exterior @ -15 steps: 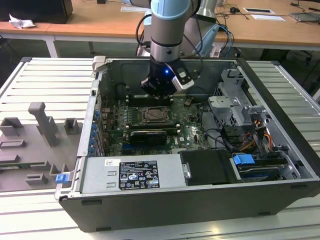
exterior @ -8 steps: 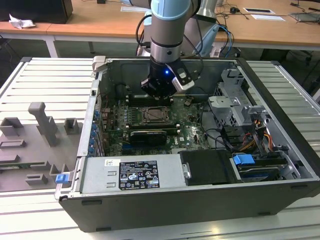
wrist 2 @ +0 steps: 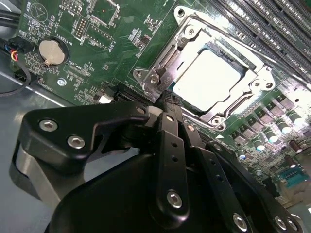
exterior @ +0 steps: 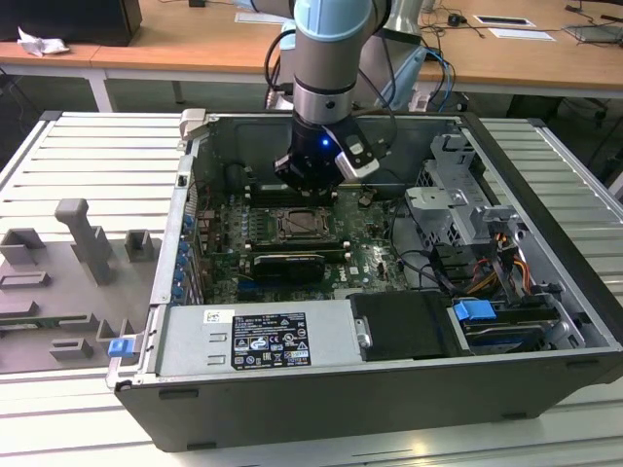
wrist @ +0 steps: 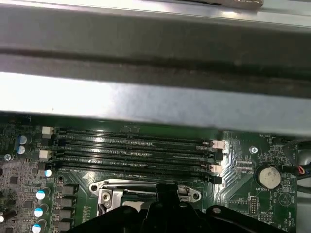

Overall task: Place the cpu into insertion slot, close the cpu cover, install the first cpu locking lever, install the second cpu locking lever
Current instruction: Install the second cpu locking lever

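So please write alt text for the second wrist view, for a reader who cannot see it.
The black gripper reaches its closed fingertips to the edge of the cpu cover, which lies flat over the cpu in the insertion slot. Green circuit board surrounds them, with a coin battery nearby.

Robot arm (exterior: 326, 49): pale blue joint cap above a silver-grey cylindrical link, ending in a black wrist unit with a small blue light. Black cables (exterior: 389, 88) loop beside the link. Gripper (wrist 2: 167, 99): matte black, built of flat linkage bars (wrist 2: 167, 160) pinned with round silver screws (wrist 2: 48, 125); 2 narrow black fingers (wrist 2: 170, 104) taper at the tip.
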